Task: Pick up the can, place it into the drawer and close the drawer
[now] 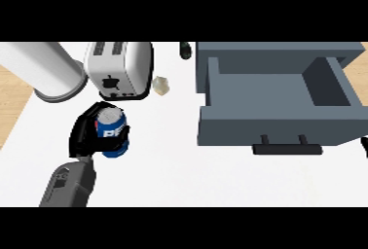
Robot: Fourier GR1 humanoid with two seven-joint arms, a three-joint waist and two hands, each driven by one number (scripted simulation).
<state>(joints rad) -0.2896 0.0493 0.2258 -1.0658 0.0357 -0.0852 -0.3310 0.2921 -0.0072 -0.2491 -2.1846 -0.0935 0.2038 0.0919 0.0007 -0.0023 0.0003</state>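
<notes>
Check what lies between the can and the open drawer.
Nothing. The head view shows bare white counter between the can, which the left hand curls round, and the open drawer. A small pale object lies farther back.

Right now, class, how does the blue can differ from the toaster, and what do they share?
The can is blue with white lettering; the toaster is white with dark slots. The can is a slim cylinder, the toaster a broader box. The left hand curls round the can; no hand touches the toaster. Both are left of the open drawer.
</notes>
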